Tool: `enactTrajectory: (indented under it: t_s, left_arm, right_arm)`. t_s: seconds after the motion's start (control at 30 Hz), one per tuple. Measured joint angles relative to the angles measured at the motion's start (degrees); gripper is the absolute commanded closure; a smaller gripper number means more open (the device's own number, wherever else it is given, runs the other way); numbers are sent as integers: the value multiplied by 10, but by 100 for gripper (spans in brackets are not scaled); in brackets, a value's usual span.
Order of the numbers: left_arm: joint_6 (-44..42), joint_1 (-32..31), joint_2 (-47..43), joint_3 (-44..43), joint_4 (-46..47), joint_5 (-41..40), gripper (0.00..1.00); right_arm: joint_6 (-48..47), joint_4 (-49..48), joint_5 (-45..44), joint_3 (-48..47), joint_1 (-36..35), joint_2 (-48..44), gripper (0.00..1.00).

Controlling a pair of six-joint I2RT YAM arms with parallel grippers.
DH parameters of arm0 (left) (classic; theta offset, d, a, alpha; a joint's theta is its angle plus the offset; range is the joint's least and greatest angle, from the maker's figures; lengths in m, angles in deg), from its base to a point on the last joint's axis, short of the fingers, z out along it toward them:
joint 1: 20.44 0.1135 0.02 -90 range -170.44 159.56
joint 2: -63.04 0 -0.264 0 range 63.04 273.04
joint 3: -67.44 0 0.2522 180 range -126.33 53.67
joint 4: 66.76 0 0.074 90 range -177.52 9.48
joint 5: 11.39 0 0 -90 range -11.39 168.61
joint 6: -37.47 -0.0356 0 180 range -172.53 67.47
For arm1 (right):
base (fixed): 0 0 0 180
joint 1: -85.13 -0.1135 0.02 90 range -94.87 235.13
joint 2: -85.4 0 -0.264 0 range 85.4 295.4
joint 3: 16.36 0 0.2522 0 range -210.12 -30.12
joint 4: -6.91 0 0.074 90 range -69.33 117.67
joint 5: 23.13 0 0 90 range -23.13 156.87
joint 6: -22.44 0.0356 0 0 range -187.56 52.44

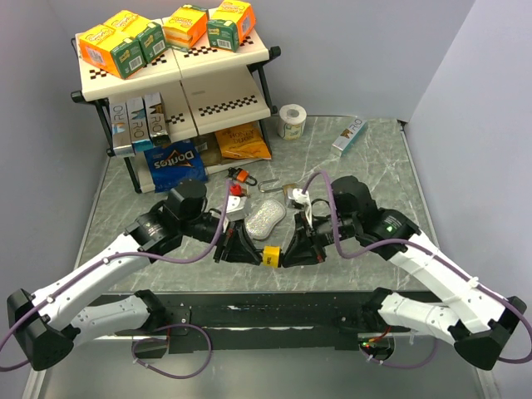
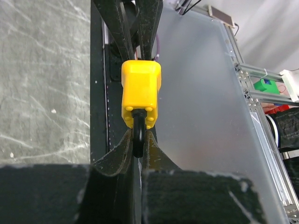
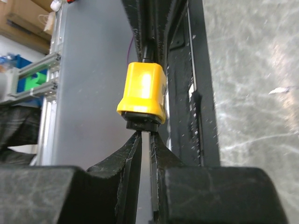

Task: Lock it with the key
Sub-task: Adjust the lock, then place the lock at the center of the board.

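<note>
A yellow padlock (image 1: 271, 254) is held in the air between my two grippers, above the table's near edge. My left gripper (image 1: 252, 249) is shut on its black shackle (image 2: 138, 136); the yellow body (image 2: 141, 91) sticks out beyond the fingertips (image 2: 122, 148). My right gripper (image 1: 291, 252) comes from the opposite side and is shut on a flat silver key (image 3: 151, 142), which sits in the black keyway end of the padlock (image 3: 142, 91). In the left wrist view the right gripper's fingers (image 2: 148, 23) show behind the lock.
On the table behind the grippers lie a grey-white sponge (image 1: 264, 218), a red padlock (image 1: 237, 191), an orange padlock (image 1: 243, 176) and loose keys (image 1: 287, 189). A shelf rack (image 1: 179, 75) with boxes, a Doritos bag (image 1: 174, 165), a tape roll (image 1: 292, 121) and a small box (image 1: 349, 135) stand at the back.
</note>
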Motion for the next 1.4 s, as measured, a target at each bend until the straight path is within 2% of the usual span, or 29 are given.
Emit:
enactTrajectory:
  t_s: [0.3, 0.33, 0.37, 0.43, 0.47, 0.57, 0.67, 0.73, 0.83, 1.1, 1.27, 1.4]
  left_arm:
    - [-16, -17, 0, 0, -37, -43, 99]
    - [-17, -17, 0, 0, -38, -45, 99]
    - [-17, -15, 0, 0, -39, -47, 99]
    - [-10, -2, 2, 1, -35, -32, 99]
    - [-3, 10, 4, 2, -28, -20, 99]
    - [24, 60, 14, 4, -5, 21, 99]
    - [52, 93, 33, 4, 4, 35, 99]
    - [77, 95, 49, 4, 13, 38, 99]
    - [116, 95, 76, 2, 19, 43, 99]
    - [212, 92, 148, -25, 15, 13, 99]
    - [258, 88, 148, -25, 16, -21, 99]
    - [273, 86, 148, -25, 16, -41, 99]
  right_arm:
    - [23, 28, 1, 0, -1, 24, 99]
    - [23, 30, 0, 0, -1, 26, 93]
    - [21, 33, 0, 0, -1, 27, 76]
    - [1, 44, -5, -7, 3, 27, 55]
    - [-15, 48, -10, -14, 8, 26, 39]
    - [-74, 37, -28, -40, 39, 16, 22]
    - [-139, 33, -61, -46, 62, -23, 14]
    - [-174, 35, -80, -46, 63, -48, 5]
    - [-231, 42, -125, -65, 38, -59, 2]
    - [-355, 33, -272, -86, -116, -9, 2]
    - [-395, 20, -339, -73, -151, 23, 2]
    - [-418, 7, -380, -48, -162, 35, 7]
